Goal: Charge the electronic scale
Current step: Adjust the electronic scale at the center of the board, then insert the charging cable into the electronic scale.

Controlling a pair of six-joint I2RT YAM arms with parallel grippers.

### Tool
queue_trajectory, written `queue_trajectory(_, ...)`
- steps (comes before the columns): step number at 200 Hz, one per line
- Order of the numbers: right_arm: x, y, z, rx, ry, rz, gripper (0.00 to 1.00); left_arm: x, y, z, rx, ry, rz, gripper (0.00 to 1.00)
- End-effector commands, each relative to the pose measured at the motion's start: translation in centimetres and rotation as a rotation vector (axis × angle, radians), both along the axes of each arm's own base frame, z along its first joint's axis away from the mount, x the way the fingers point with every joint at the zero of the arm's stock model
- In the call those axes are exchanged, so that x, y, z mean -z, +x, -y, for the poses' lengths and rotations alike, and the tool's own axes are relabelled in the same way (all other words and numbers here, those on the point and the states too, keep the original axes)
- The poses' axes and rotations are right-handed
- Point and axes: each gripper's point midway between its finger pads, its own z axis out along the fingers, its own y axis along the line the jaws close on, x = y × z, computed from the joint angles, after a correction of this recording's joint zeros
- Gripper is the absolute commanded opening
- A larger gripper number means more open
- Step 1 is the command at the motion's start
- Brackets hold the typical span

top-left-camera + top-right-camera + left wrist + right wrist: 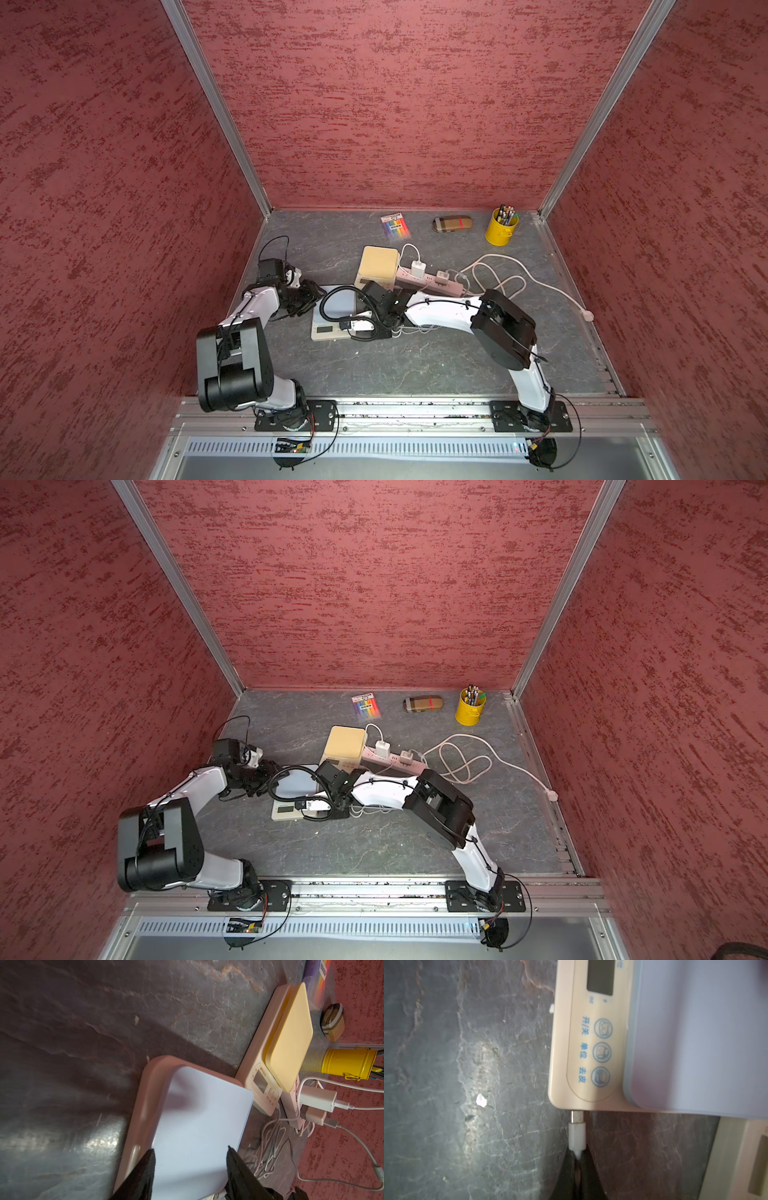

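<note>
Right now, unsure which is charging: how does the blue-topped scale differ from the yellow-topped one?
The blue-topped scale lies nearer the robot, the yellow-topped scale behind it. The right gripper holds a plug at the blue-topped scale's edge; no gripper touches the yellow-topped scale. Both bodies are beige.

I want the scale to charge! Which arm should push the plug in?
Right. The right gripper pinches the plug at the scale's port; the left gripper is open over its platform.
</note>
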Motion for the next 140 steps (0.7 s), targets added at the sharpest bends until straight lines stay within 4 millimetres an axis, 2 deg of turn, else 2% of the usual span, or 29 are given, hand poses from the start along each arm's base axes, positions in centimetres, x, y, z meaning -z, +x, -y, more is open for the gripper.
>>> queue_trajectory(1, -1.9, -0.1, -2.7, -0.02, 0.116, -0.014, 0.0, -0.8, 0.0, -1.3, 0.045, 0.078, 0.02, 0.57)
queue_trajectory(10, -2.1, 0.0, -3.0, -0.01, 0.13, -0.013, 0.0, -0.5, -0.3, -1.8, 0.037, 0.105, -0.005, 0.57)
queue_trajectory(38, -2.2, 0.5, -2.8, 0.059, 0.137, 0.02, 0.0, 0.6, -1.6, -1.5, 0.009, 0.084, -0.065, 0.57)
queue_trajectory(55, -2.1, 0.9, -2.0, 0.121, 0.133, 0.041, 0.0, 1.1, -2.3, -1.2, -0.012, 0.061, -0.101, 0.58)
queue_trajectory(71, -2.8, 1.5, -1.2, 0.19, 0.152, 0.065, 0.0, 1.4, -2.8, -0.8, -0.025, 0.039, -0.123, 0.58)
queue_trajectory(97, -3.6, 1.2, -0.1, 0.23, 0.147, 0.058, 0.0, 1.9, -3.5, -0.7, -0.095, 0.064, -0.149, 0.57)
queue_trajectory(140, -1.3, 1.2, 1.0, 0.27, 0.051, 0.029, 0.0, 2.1, -2.7, 0.6, -0.065, 0.107, -0.145, 0.58)
